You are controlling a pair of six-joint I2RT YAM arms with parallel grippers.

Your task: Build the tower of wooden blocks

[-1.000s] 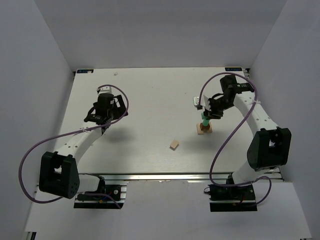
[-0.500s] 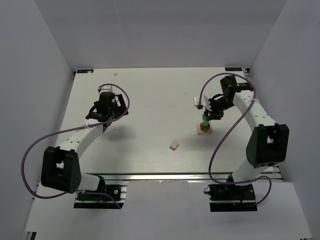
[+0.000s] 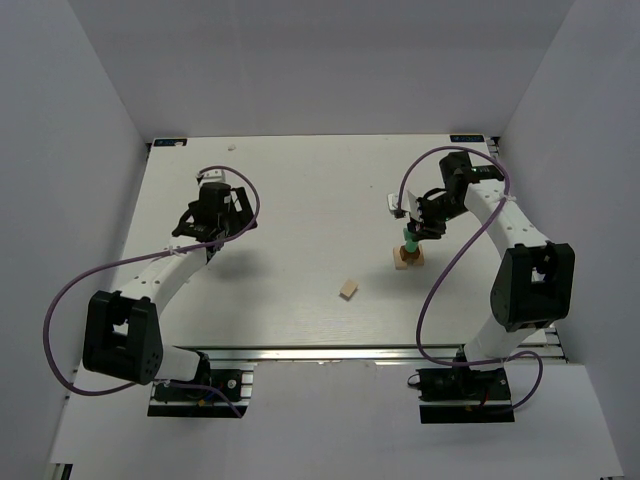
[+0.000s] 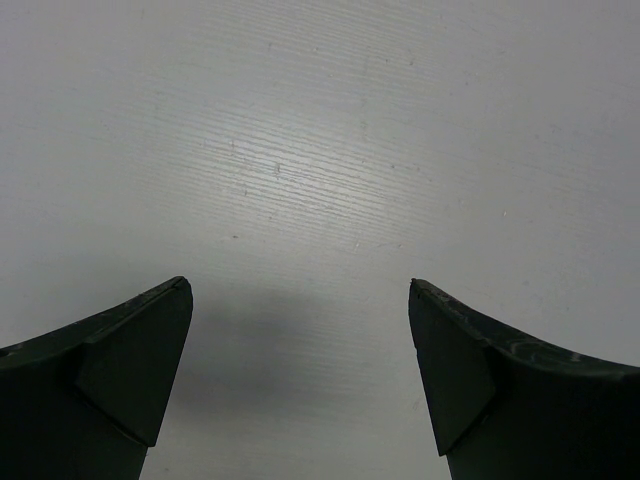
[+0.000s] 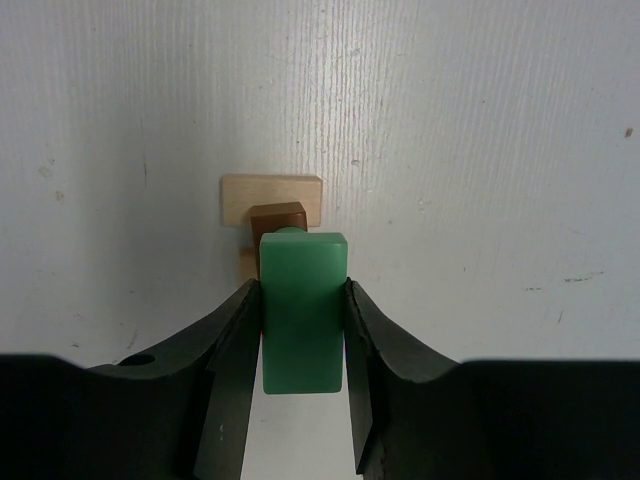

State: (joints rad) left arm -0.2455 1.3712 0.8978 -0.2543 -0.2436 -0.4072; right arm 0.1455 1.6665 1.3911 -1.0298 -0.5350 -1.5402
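We see the wood block tower (image 3: 408,257) on the right part of the table. Its base is two light tan blocks (image 5: 271,196) lying side by side, with a small dark brown block (image 5: 278,216) on top and a sliver of the second tan block showing at the brown block's left. Directly over these, a smooth rectangular green block (image 5: 302,310) is pinched on its two long sides by the right gripper (image 5: 300,288); we cannot tell whether it touches the brown block. One more loose tan block (image 3: 348,289) lies alone and slightly askew, well apart from the tower on its near left.
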